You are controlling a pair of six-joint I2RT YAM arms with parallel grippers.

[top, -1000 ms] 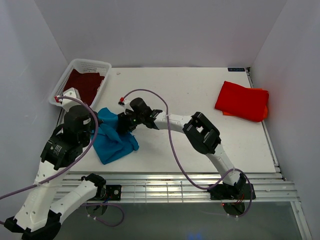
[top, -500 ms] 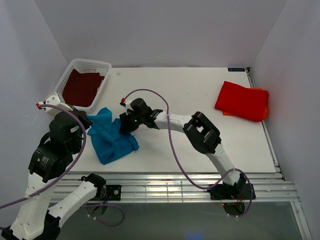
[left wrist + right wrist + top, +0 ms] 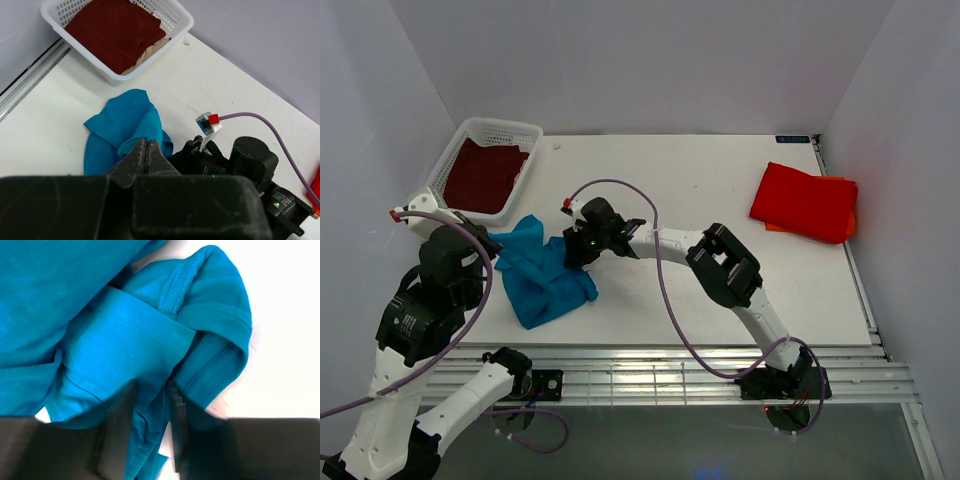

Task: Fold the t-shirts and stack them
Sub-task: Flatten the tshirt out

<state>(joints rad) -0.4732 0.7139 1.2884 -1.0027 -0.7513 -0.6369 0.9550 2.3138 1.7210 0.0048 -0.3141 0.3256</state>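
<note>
The teal-blue t-shirt (image 3: 545,285) lies crumpled on the white table at the left; it also shows in the left wrist view (image 3: 115,130). My right gripper (image 3: 577,250) sits low at the shirt's upper right edge, its jaws closing on a bunched fold of the teal cloth (image 3: 125,340) in the right wrist view (image 3: 150,390). My left gripper (image 3: 146,142) is shut on the teal shirt's left corner; it hangs at the shirt's left side (image 3: 492,247). The dark maroon t-shirt (image 3: 485,172) lies in the basket. The red-orange t-shirt (image 3: 805,203) lies folded at the far right.
The white mesh basket (image 3: 500,125) stands at the back left corner and also shows in the left wrist view (image 3: 175,25). A purple cable (image 3: 665,290) loops from the right arm over the table. White walls close in on three sides.
My left arm has drawn back to the left, still holding the teal shirt, uncovering its left part. My right gripper has stayed on the shirt's upper right edge, shifting slightly right.
</note>
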